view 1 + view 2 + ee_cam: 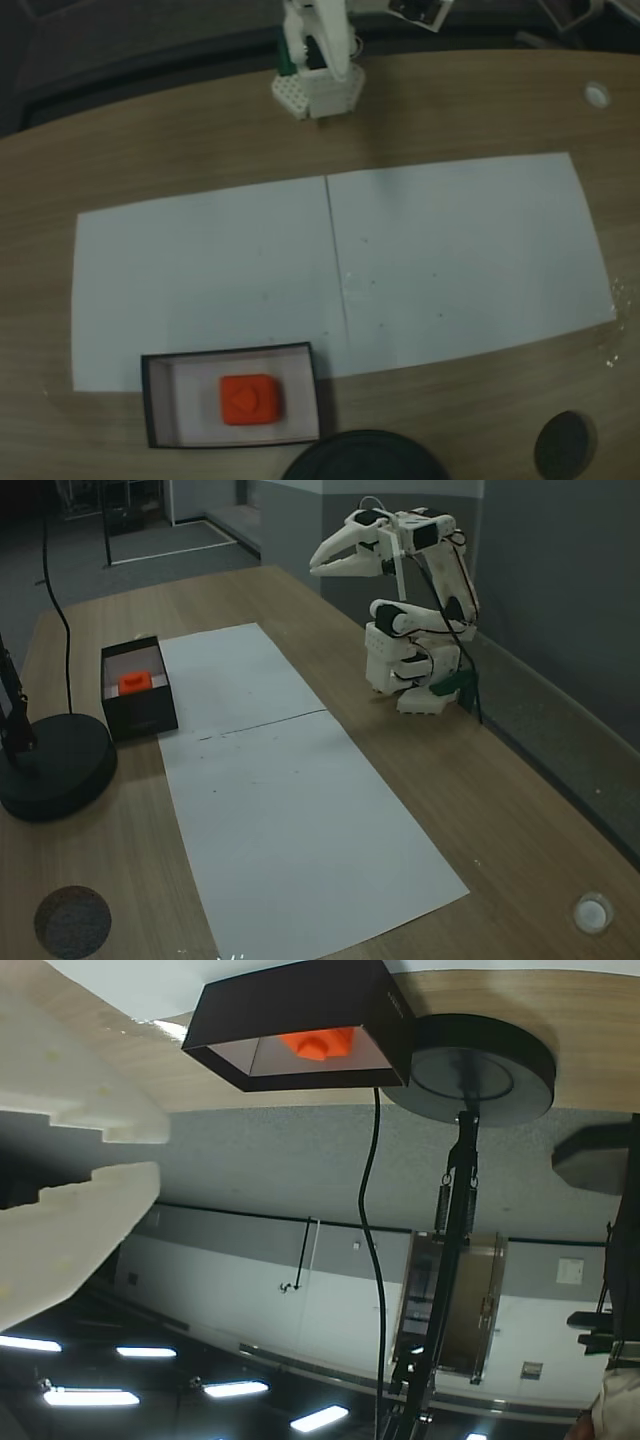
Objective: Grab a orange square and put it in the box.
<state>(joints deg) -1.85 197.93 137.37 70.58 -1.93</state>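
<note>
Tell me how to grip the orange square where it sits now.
Come straight down from above: the box walls block side approaches. Close the hand across two opposite flat sides of the orange square, which lies flat with free floor around it.

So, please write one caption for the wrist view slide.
Orange square lies inside the box, gripper shut and well away.

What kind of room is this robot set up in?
Probably an office or lab: a long wooden table with white paper sheets, grey floor and wall panels behind, ceiling strip lights in the wrist view, and a round-based stand.
</note>
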